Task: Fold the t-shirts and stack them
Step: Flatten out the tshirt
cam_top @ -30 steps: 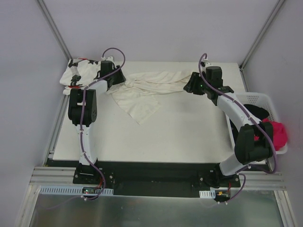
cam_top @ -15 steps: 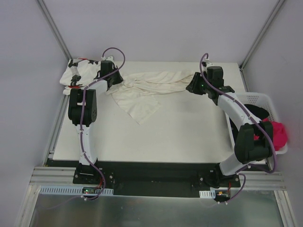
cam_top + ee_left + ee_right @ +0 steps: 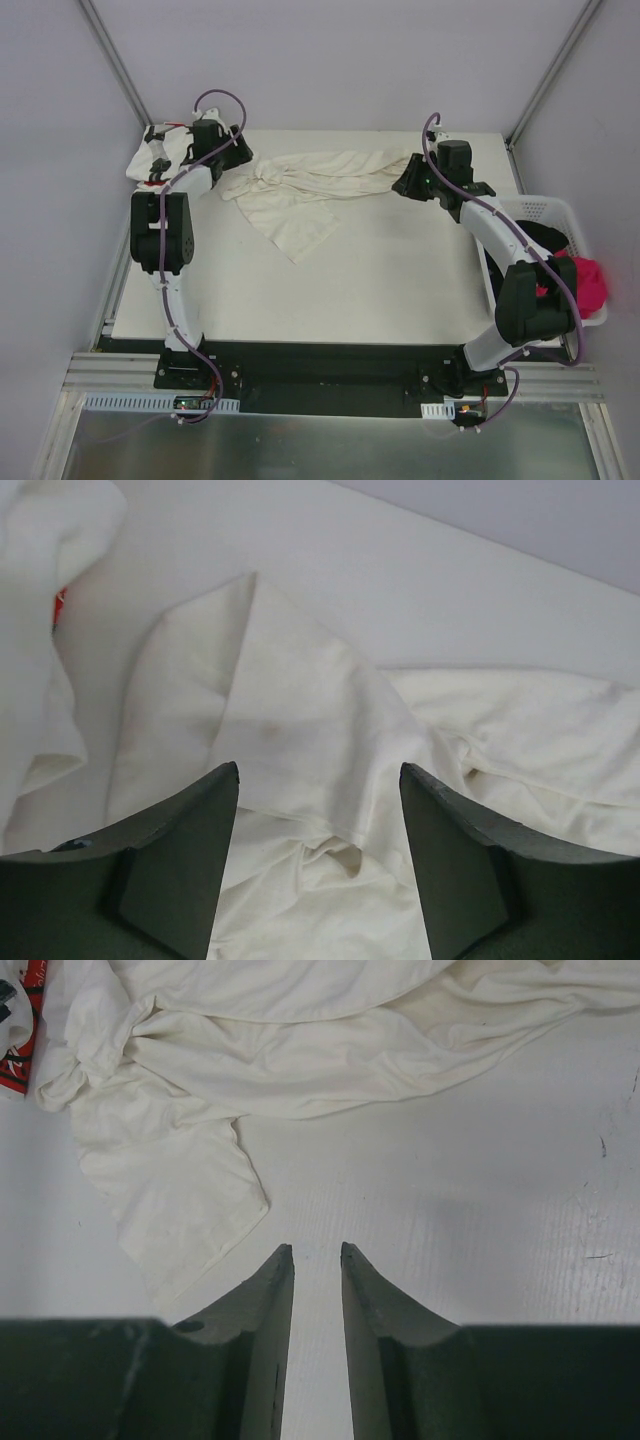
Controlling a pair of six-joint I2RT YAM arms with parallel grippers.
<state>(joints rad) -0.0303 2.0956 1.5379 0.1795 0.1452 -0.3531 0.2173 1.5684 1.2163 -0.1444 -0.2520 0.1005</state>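
Note:
The plain cream-white t-shirt (image 3: pixel 310 185) lies crumpled across the back of the table (image 3: pixel 350 290). My left gripper (image 3: pixel 238 150) hovers at its left end, open, with the cloth (image 3: pixel 300 710) below and beyond the fingers and nothing held. The star-print t-shirt (image 3: pixel 155 155) is bunched in the back left corner, behind the left arm; its red mark (image 3: pixel 60 605) shows at the left wrist view's edge. My right gripper (image 3: pixel 398 183) is at the cream shirt's right end. Its fingers (image 3: pixel 275 1290) stand a narrow gap apart over bare table, with the cloth (image 3: pixel 300 1050) ahead of them.
A white perforated basket (image 3: pixel 540 210) sits at the table's right edge, beside the right arm, holding a bright pink cloth (image 3: pixel 590 280) and something dark. Grey walls close in the back and sides.
My left gripper opened wider, rose and moved slightly to the left, still over the cream shirt's left end. The right gripper's jaws narrowed; that arm barely moved.

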